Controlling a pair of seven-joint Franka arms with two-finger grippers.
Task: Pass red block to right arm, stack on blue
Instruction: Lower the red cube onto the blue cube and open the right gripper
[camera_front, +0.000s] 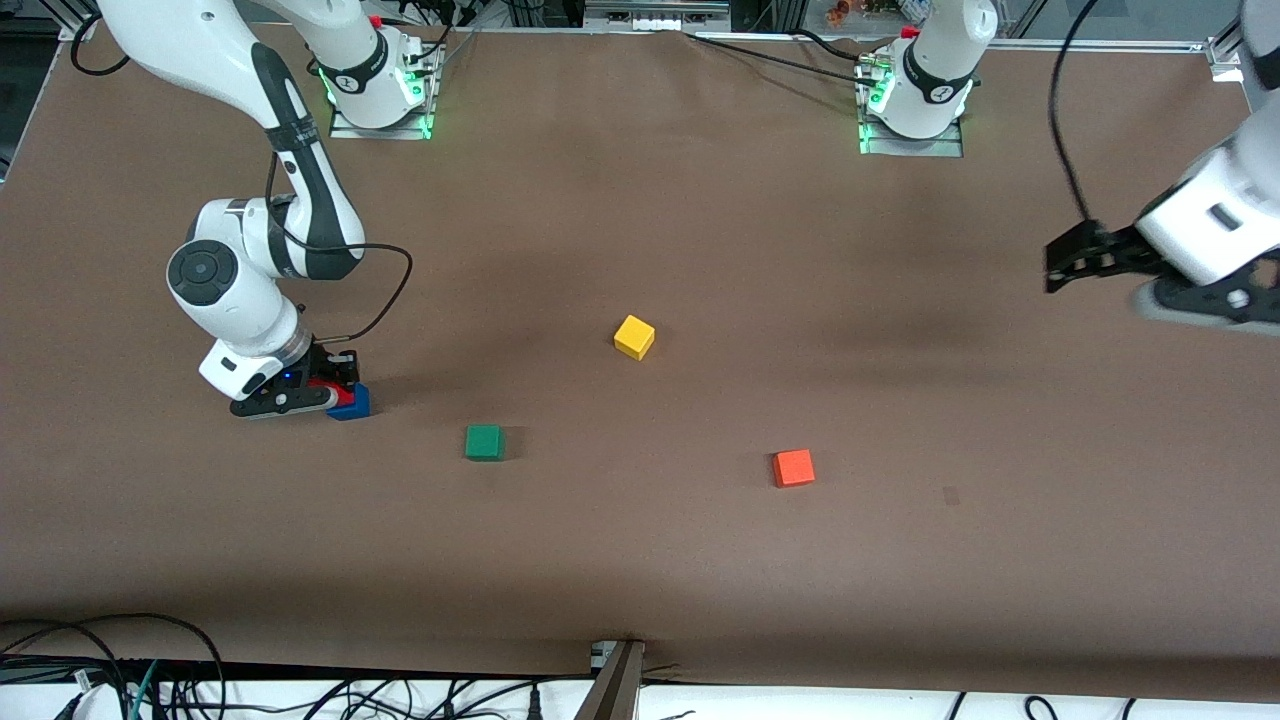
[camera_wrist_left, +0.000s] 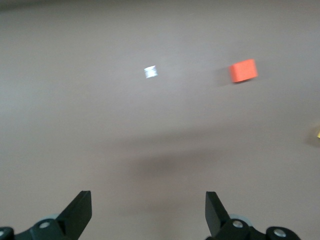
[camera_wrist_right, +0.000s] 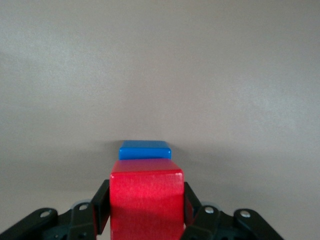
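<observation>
Jaws of the right gripper (camera_front: 335, 392) squeeze the red block (camera_wrist_right: 146, 200), which seems to sit on the blue block (camera_wrist_right: 145, 149). The left gripper (camera_wrist_left: 148, 216) moves, jaws open, above the tabletop (camera_front: 640, 560).

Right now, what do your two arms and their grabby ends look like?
Both arms are glossy white with rounded joints and black bands. The right arm has a thin black cable looping off its wrist and a tiny blue light above the black right gripper. The left gripper is black too, with wedge-shaped jaws and silver pivot screws. Both bases glow green.
</observation>
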